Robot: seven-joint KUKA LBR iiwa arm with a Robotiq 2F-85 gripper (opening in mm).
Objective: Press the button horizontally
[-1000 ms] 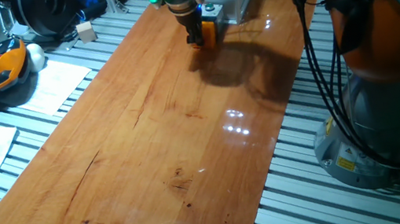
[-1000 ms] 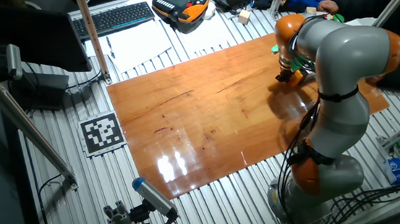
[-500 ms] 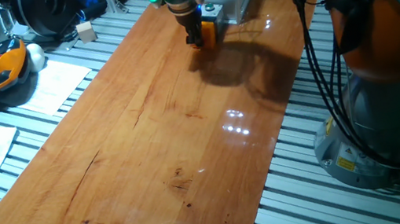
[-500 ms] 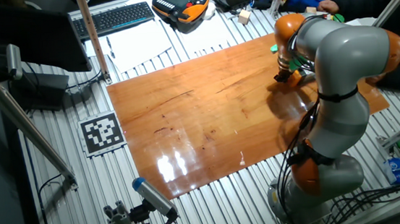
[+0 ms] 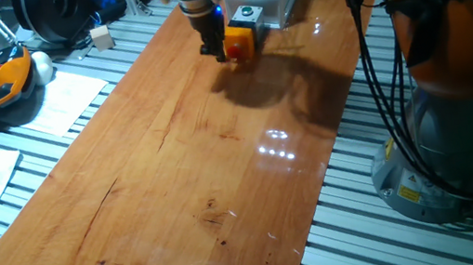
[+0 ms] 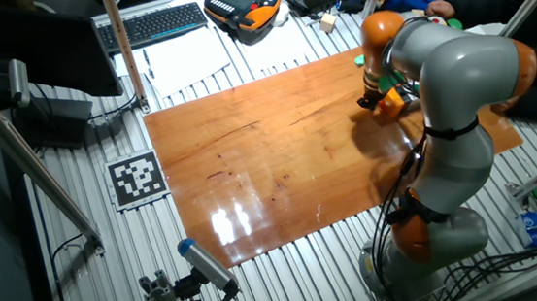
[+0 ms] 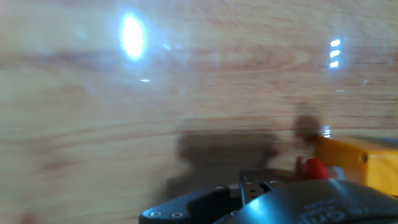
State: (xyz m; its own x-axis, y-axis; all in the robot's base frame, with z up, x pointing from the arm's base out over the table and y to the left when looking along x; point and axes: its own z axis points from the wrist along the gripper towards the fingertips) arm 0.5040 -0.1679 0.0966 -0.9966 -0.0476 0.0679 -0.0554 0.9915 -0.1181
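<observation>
Hand (image 5: 216, 51) hangs vertical just beside button (image 7: 313, 168).

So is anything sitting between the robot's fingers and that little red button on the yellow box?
Nothing visible does. The gripper sits right beside the yellow box, and the hand view shows the red button sticking out toward it, with only bare wooden table around.

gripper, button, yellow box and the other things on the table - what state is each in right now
gripper: low over the table, just beside the yellow box; fingers fully shut, holding nothing
red button: on the side of the yellow box, facing the gripper; pressed or not cannot be told
yellow box: upright on the wooden table
green button: on its grey housing behind the yellow box, untouched
</observation>
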